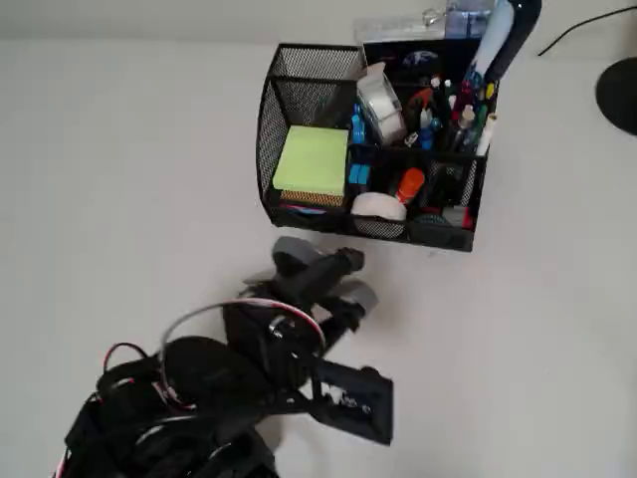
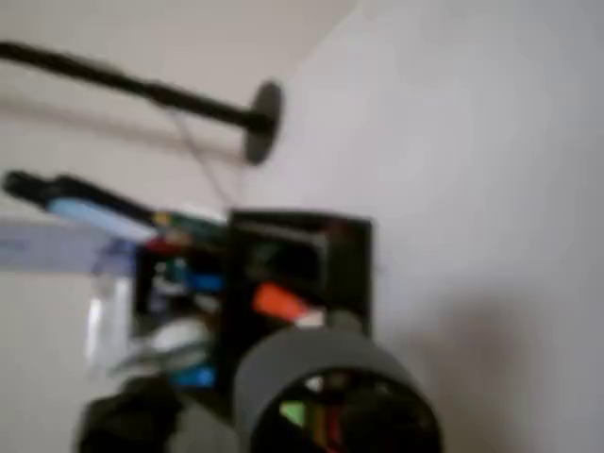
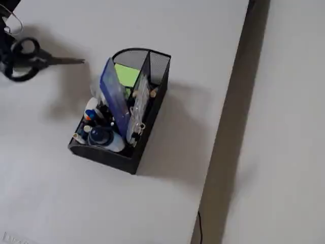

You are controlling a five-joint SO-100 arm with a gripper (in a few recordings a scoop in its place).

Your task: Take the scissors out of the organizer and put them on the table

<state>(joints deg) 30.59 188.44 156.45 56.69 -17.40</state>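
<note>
**Scissors out of the caddy**

In the fixed view, the scissors point(image 3: 28, 60) are seen at about 10 o'clock from the organizer point(image 3: 122, 114), well apart from it. The silver blades are pointed at the organizer. It cannot be told if the scissors are lying on the table point(image 3: 61, 193) or are held up.

In the overhead view, the gripper point(image 1: 333, 284) is seen at about 6 o'clock from the organizer point(image 1: 299, 70), near its front wall. How wide the fingers are cannot be told. A yellow-green sticky pad point(image 1: 311, 161) and a roll of tape point(image 1: 380, 105) are kept inside the organizer.
</note>
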